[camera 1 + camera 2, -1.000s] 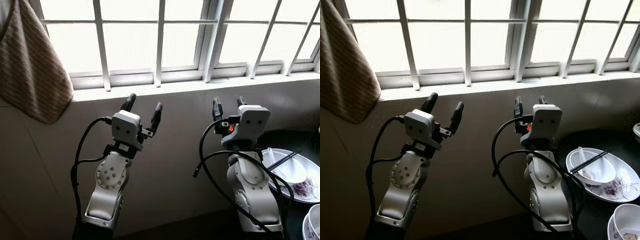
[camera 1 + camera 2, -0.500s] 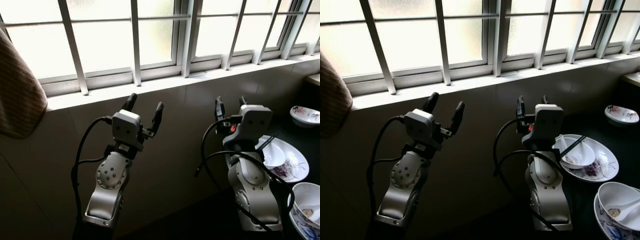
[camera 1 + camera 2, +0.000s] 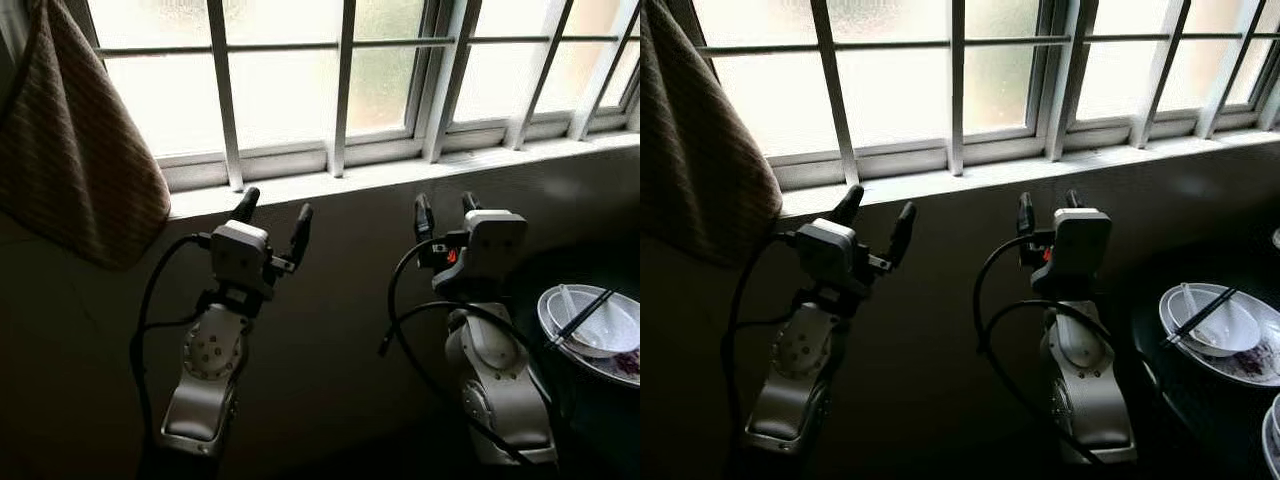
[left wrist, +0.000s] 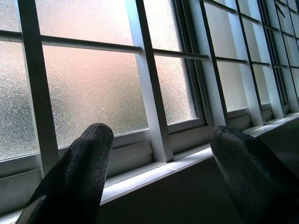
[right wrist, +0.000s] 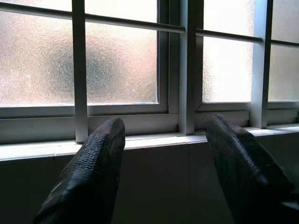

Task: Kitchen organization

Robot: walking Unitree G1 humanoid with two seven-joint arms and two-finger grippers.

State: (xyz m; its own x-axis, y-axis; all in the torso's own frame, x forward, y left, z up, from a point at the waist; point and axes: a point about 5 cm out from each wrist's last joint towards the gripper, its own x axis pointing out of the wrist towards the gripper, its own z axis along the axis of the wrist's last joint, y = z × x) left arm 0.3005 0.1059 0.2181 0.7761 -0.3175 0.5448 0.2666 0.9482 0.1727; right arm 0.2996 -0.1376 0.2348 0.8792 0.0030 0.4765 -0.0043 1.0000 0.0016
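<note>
Both arms are raised toward the barred window [image 3: 300,90], nothing held. The left gripper [image 3: 272,208] sits left of centre in the frame with its fingers [image 4: 79,172] spread apart and empty; the right gripper [image 3: 442,205], right of centre, has its fingers [image 5: 93,172] likewise parted and empty. The dishes lie at the lower right edge of the frame on the dark surface [image 3: 580,290]: a bowl [image 3: 590,325] with a spoon [image 3: 570,305] on a plate [image 3: 1250,365], chopsticks [image 3: 583,315] slanting across it. They lie right of and below the right gripper, which I judge the nearer arm. A towel [image 3: 75,150] hangs at upper left.
</note>
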